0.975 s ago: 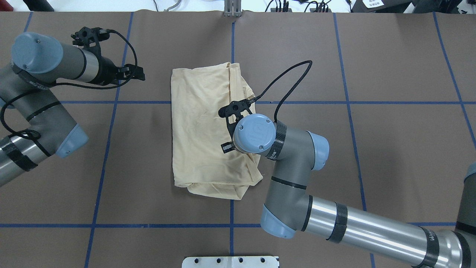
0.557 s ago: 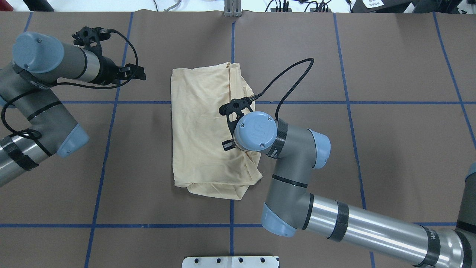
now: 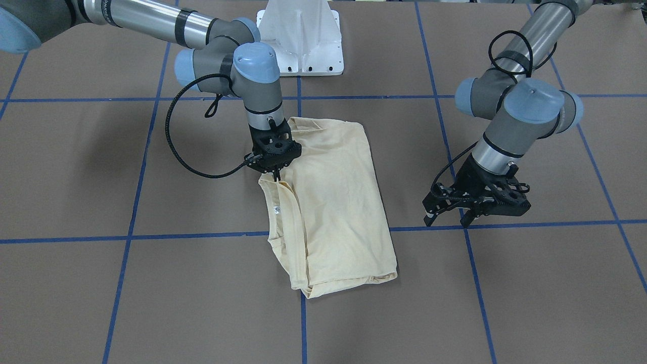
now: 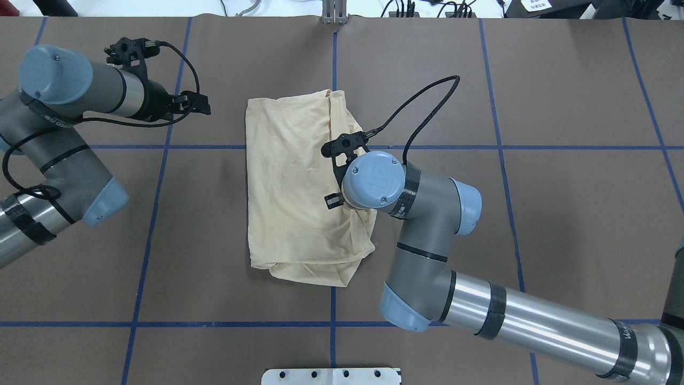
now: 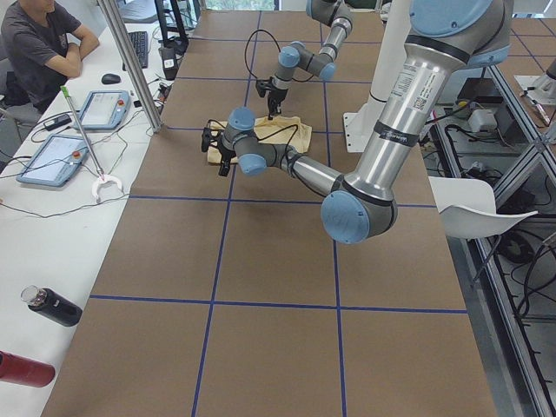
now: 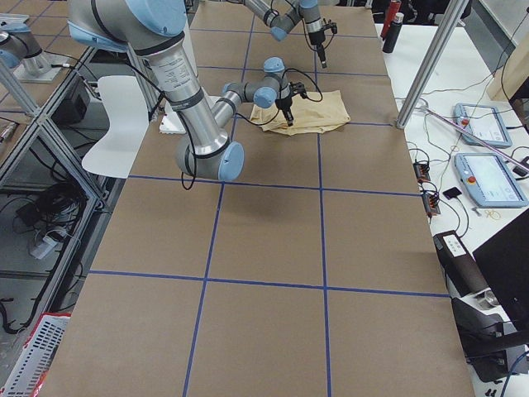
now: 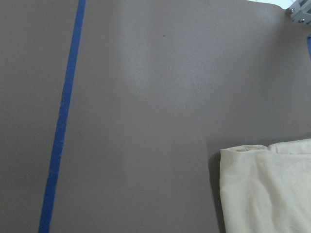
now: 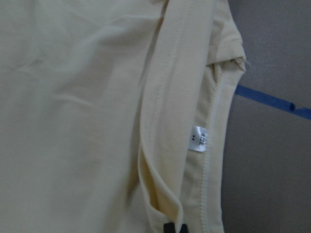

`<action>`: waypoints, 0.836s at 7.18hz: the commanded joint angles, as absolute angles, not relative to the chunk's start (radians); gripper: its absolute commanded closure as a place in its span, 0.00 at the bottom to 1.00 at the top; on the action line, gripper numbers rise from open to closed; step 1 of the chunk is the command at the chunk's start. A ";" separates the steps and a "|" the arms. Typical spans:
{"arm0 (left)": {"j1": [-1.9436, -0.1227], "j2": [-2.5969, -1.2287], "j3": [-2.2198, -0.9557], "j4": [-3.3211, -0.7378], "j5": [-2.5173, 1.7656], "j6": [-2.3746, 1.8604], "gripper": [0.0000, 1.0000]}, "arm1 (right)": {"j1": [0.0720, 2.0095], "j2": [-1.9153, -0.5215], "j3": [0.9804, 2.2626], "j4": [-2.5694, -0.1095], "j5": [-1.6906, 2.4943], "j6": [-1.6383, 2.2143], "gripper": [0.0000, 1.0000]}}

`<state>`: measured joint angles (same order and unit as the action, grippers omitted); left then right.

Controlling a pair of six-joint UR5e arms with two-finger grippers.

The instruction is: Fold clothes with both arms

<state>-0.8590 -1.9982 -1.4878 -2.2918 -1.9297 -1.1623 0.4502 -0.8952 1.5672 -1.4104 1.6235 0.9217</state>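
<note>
The pale cream-yellow T-shirt (image 3: 333, 202) lies folded into a rough rectangle at the table's middle (image 4: 288, 187), print hidden. Its small white neck label (image 8: 198, 139) shows along the collar edge (image 3: 276, 209). My right gripper (image 3: 275, 174) points down at that edge and is shut on a fold of the fabric; its tips show at the bottom of the right wrist view (image 8: 175, 228). In the overhead view its own wrist covers it. My left gripper (image 3: 448, 218) hovers open and empty beside the shirt, clear of it (image 4: 206, 105). The left wrist view shows one shirt corner (image 7: 272, 189).
The brown table cover carries a grid of blue tape lines (image 4: 155, 214). The white pedestal base (image 3: 301, 45) stands at the robot's side. An operator (image 5: 39, 43) sits by a side bench with tablets and bottles; a metal post (image 5: 130, 65) stands at the table's edge.
My right wrist has shifted a little to the right and toward the far side over the shirt's collar edge. The left arm has barely moved. The shirt's outline is much the same.
</note>
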 commanded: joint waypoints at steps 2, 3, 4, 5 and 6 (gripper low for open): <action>-0.857 -1.999 -1.486 -2.292 -1.928 -1.164 0.00 | 0.448 -0.952 1.709 -1.567 1.631 0.951 1.00; -0.857 -2.000 -1.483 -2.292 -1.928 -1.163 0.00 | 0.434 -0.957 1.698 -1.568 1.629 0.968 1.00; -0.857 -2.000 -1.471 -2.292 -1.928 -1.160 0.00 | 0.430 -0.965 1.697 -1.566 1.629 0.969 1.00; -0.857 -2.002 -1.471 -2.292 -1.928 -1.161 0.00 | 0.431 -0.963 1.694 -1.563 1.628 0.971 1.00; -0.856 -2.002 -1.471 -2.292 -1.930 -1.160 0.00 | 0.440 -0.968 1.690 -1.551 1.626 0.969 0.01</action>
